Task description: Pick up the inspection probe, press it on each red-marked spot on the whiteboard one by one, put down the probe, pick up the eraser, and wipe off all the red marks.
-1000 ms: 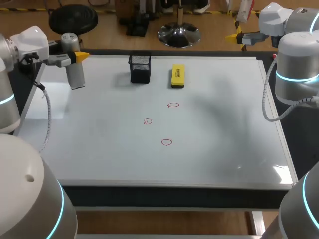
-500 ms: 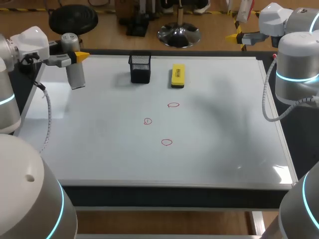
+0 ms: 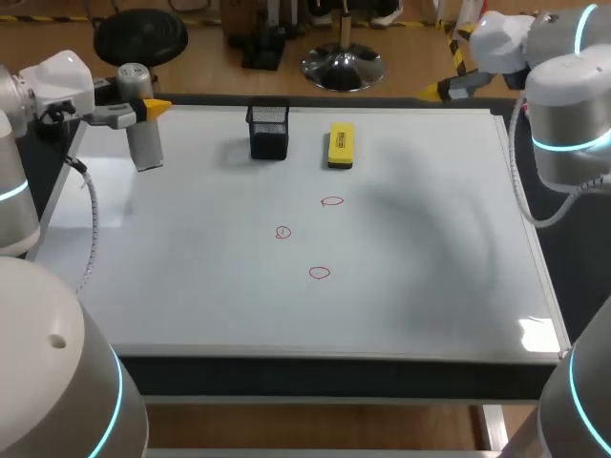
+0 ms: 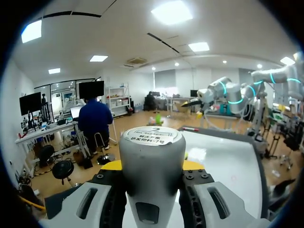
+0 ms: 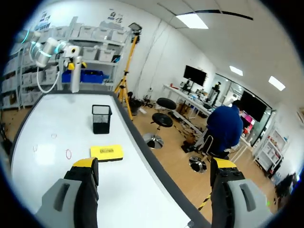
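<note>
Our left arm (image 3: 57,382) and right arm (image 3: 570,105) are rounded white shells with glowing cyan rings, grey cables (image 3: 93,227), and yellow-tipped grey fingers (image 5: 84,187).

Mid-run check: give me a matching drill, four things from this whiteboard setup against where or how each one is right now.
Things
1. grey cylindrical inspection probe
2. yellow rectangular eraser
3. black mesh cup
4. right gripper

States
A. open, holding nothing
B. lying flat on the whiteboard
C. clamped in the left gripper
D. standing upright beside the eraser

Pairs: 1-C, 2-B, 3-D, 4-A
</note>
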Controlling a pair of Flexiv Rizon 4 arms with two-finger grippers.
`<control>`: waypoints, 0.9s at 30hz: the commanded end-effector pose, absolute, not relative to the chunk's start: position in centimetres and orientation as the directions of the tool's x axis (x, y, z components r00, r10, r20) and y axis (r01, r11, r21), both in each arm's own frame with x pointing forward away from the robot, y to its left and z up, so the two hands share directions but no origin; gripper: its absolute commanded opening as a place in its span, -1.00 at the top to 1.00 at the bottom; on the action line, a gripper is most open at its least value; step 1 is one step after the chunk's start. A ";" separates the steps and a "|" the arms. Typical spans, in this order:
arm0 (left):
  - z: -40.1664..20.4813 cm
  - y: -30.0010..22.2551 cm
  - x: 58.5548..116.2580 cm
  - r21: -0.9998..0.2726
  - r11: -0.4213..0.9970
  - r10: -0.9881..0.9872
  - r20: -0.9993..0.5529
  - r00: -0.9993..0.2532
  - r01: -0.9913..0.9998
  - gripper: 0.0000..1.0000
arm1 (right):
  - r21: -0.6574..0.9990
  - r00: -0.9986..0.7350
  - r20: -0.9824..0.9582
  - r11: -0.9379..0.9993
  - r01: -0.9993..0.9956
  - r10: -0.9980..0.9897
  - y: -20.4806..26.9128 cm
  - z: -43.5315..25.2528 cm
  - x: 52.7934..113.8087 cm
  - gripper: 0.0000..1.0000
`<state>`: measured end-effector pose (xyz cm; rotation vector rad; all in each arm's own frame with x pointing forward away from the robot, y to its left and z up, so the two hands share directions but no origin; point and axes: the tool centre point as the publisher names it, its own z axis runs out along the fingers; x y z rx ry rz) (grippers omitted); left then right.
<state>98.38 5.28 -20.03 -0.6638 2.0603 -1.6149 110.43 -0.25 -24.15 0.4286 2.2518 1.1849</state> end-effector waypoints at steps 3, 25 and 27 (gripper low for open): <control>-20.0 5.3 98.3 -0.975 0.201 -0.615 -0.049 -0.787 -0.097 1.00 | 0.466 -0.945 -0.322 0.879 -0.101 0.062 2.1 -24.7 112.2 -1.00; -20.0 5.3 98.3 -0.975 0.201 -0.615 -0.049 -0.787 -0.097 1.00 | 0.052 -0.839 -0.129 0.841 -0.539 -0.529 7.3 -27.4 112.0 -1.00; -20.0 5.3 98.3 -0.975 0.201 -0.615 -0.049 -0.787 -0.097 1.00 | 0.042 -0.825 -0.107 0.826 -0.562 -0.555 7.7 -27.7 111.7 -1.00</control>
